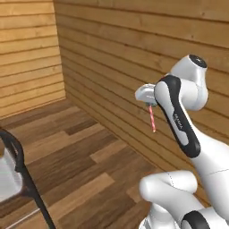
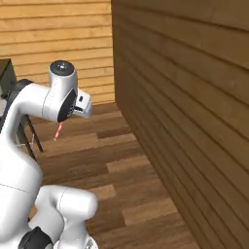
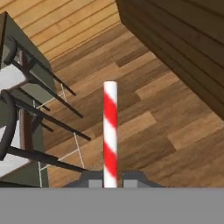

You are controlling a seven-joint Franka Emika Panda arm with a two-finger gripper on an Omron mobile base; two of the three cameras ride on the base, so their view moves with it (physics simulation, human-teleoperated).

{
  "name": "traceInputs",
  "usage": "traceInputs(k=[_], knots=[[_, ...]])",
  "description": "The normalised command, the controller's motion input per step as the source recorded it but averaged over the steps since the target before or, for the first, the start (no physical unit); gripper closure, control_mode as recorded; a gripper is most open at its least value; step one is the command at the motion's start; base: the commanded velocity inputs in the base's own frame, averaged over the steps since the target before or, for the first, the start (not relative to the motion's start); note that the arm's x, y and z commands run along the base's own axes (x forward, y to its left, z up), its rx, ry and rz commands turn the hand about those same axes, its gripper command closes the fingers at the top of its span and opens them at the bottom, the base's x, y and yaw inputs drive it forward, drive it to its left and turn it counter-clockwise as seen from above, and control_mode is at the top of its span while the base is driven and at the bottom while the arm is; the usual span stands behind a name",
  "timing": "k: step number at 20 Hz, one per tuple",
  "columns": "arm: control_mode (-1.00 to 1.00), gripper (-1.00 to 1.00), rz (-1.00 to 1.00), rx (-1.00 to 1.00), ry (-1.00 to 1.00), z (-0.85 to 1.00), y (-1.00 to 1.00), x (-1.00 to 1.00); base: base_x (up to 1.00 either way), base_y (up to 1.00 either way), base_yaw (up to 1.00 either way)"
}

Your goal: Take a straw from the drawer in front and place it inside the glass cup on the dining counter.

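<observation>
We see the fingers [image 3: 110, 180] closed on the upper end of the straw [image 3: 110, 131], which projects straight out from between them. In both base views the straw [image 1: 152, 119] hangs below the raised hand, well above the wooden floor [image 1: 80, 156], near the plank wall [image 2: 194, 121].

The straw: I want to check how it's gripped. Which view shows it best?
The hand view: the straw rises large and striped between the shut gripper tips. Both base views show it small, hanging below the hand.
</observation>
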Motion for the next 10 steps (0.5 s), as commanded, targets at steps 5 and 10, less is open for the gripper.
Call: traceInputs(k=[5, 10], knots=[[1.00, 1.00, 0.00, 0.00, 0.00, 0.00, 0.00, 0.00, 0.76, 0.00, 0.80], [1.00, 1.00, 0.00, 0.00, 0.00, 0.00, 0.00, 0.00, 0.99, -0.12, 0.69]])
